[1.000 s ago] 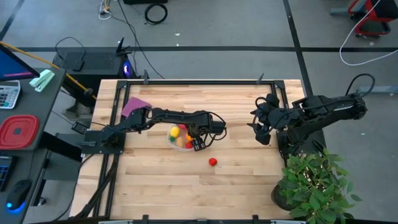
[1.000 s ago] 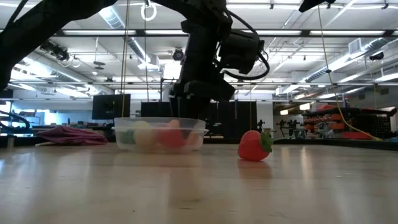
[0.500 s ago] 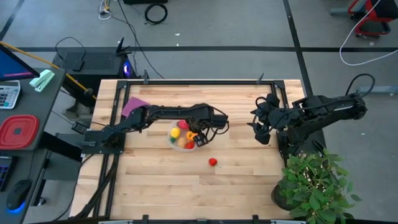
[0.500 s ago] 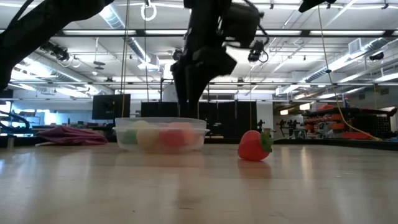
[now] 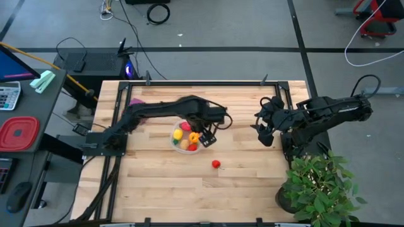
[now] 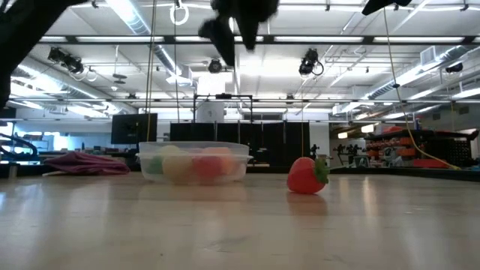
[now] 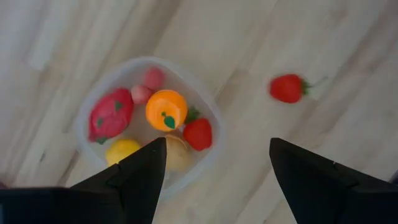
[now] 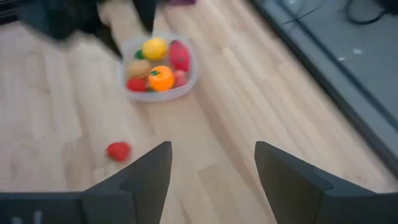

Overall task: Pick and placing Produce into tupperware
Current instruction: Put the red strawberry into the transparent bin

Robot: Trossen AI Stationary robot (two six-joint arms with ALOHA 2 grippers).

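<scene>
The clear round tupperware [image 5: 187,139] [image 7: 149,118] [image 6: 193,161] stands on the table's middle and holds several toy produce pieces: an orange one [image 7: 166,109], red ones, a yellow one [image 7: 122,149] and a pink one. One red toy strawberry [image 5: 216,164] [image 7: 287,88] [image 6: 306,175] lies on the wood to the near right of it. My left gripper [image 5: 206,137] [image 7: 214,171] hangs open and empty high above the tupperware's right rim. My right gripper [image 5: 261,131] [image 8: 211,171] waits open over the table's right part.
A purple cloth [image 5: 135,101] [image 6: 86,163] lies at the far left of the table, partly under my left arm. A potted plant [image 5: 320,186] stands at the near right corner. A red lidded container [image 5: 17,133] sits on the side desk. Bare wood surrounds the strawberry.
My left gripper has risen from just above the tupperware's right rim to well above it, drifting a little toward the far edge. The tupperware and the strawberry have stayed in place.
</scene>
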